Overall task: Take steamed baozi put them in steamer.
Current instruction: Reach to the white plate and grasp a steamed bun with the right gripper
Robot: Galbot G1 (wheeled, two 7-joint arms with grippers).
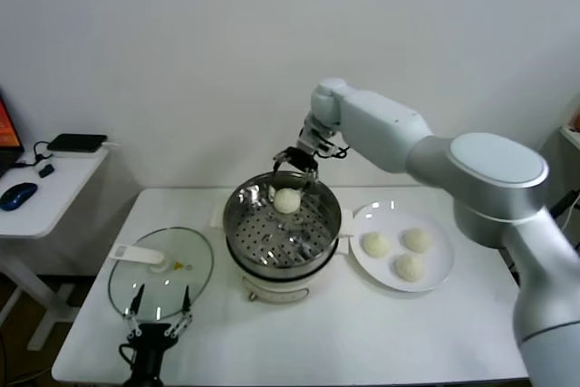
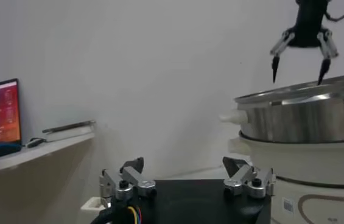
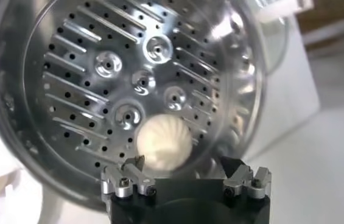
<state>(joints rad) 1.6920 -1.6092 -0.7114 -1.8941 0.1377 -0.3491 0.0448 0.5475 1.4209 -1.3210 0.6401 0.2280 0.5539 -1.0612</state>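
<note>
The steamer [image 1: 281, 271] stands mid-table, shiny steel with a perforated tray [image 3: 98, 61]. One cream-white steamed baozi [image 1: 287, 200] lies on the tray near its far rim, free of any grip. My right gripper [image 1: 294, 169] hovers just above it with its fingers spread open and nothing between them. The right wrist view shows the same baozi [image 3: 164, 143] below the open gripper [image 3: 182, 163]. Three more baozi [image 1: 376, 245], [image 1: 417, 239], [image 1: 409, 266] sit on the white plate [image 1: 439, 269] to the steamer's right. My left gripper [image 1: 161, 301] is parked open at the table's front left.
A glass lid [image 1: 161, 271] lies flat to the left of the steamer, just beyond the left gripper. A small side table [image 1: 45, 192] at far left carries a mouse and a dark device. A wall stands behind the table.
</note>
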